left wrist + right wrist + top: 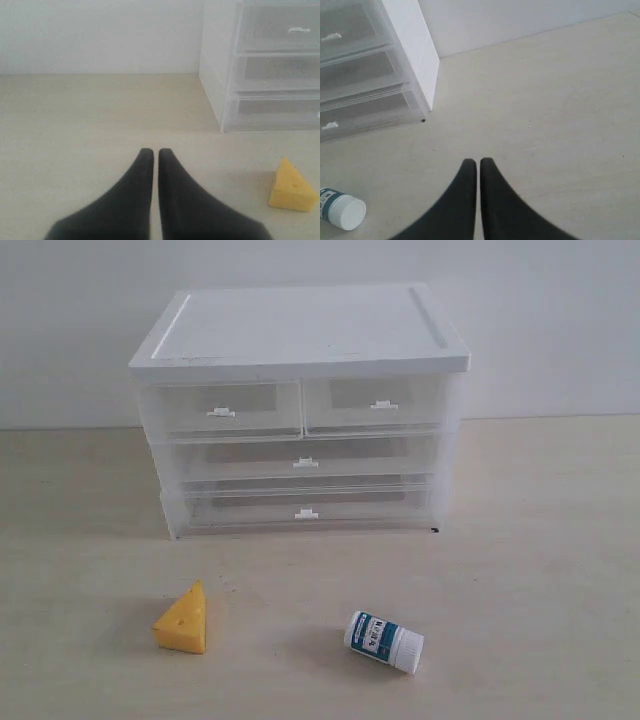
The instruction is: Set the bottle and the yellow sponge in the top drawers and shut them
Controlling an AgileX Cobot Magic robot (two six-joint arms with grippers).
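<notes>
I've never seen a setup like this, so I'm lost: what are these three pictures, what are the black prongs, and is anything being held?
This is a two-armed robot. One picture is from a camera off the arms, facing a white drawer cabinet on a table, its top drawers shut. In front lie a yellow sponge shaped like cheese and a bottle on its side. The other two come from cameras on each wrist: the black prongs are the left end effector and right end effector, both shut and holding nothing.
</notes>
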